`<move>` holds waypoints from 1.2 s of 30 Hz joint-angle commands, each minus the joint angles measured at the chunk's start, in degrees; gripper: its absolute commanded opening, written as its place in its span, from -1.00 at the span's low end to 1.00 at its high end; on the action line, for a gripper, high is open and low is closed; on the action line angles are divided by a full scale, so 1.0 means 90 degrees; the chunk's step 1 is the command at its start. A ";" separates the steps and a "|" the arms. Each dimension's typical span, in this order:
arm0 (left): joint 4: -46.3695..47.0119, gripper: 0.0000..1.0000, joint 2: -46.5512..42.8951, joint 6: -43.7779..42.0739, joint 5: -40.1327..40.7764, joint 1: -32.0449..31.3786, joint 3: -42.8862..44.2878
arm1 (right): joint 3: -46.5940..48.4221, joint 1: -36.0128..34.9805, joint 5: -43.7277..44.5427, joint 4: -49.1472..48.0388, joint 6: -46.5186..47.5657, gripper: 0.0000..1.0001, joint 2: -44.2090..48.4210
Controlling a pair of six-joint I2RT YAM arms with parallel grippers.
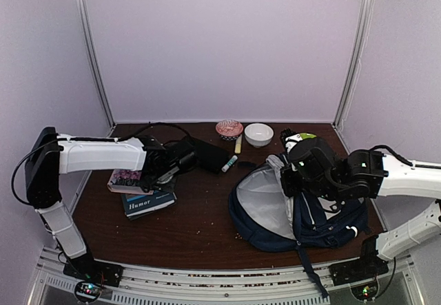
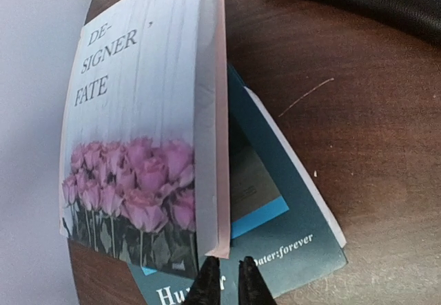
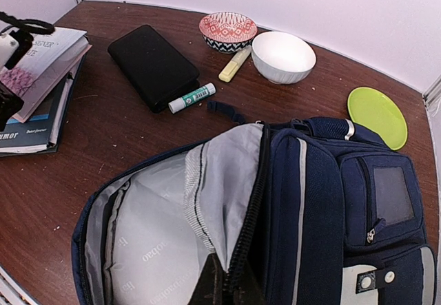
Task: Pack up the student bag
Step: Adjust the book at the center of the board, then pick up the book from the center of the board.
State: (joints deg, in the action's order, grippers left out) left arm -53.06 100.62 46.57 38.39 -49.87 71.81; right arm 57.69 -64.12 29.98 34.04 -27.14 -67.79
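The student bag (image 1: 324, 222) is navy blue and lies at the right, its main compartment unzipped and its grey lining (image 3: 158, 250) showing. My right gripper (image 1: 286, 181) is shut on the zipper edge of the bag's front flap and holds it up; in the right wrist view the gripper (image 3: 231, 288) pinches lining and zipper. At the left a rose-covered book (image 2: 138, 112) lies on a teal book (image 2: 296, 229). My left gripper (image 2: 229, 277) hovers by the rose book's near corner, its jaws nearly together with nothing between them. It also shows in the top view (image 1: 155, 180).
A black case (image 3: 151, 64), a green-and-white glue stick (image 3: 193, 98), a yellow highlighter (image 3: 234, 64), a red patterned bowl (image 3: 227, 29), a white bowl (image 3: 284, 56) and a green plate (image 3: 377, 116) lie at the back of the table. Walls enclose three sides.
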 commanded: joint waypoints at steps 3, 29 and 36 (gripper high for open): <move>0.1204 -0.03 -0.2397 0.0417 -0.0196 0.0256 -0.1545 | -0.0008 0.0045 0.0258 -0.0198 -0.0035 -1.00 0.0285; 0.7176 0.96 -0.7802 0.3508 -0.5165 0.5599 -0.7803 | -0.0111 0.0044 -0.0108 -0.0421 0.0151 -1.00 0.0318; 0.8280 0.96 -0.7965 0.3945 -0.5361 0.5905 -0.8391 | -0.0239 0.0042 -0.0145 -0.0472 0.0144 -1.00 0.0357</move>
State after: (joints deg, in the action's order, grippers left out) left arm 10.24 29.43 78.63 -7.01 1.45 0.67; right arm 55.96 -63.92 27.14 32.62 -26.28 -66.39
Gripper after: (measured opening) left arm 0.978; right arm 0.016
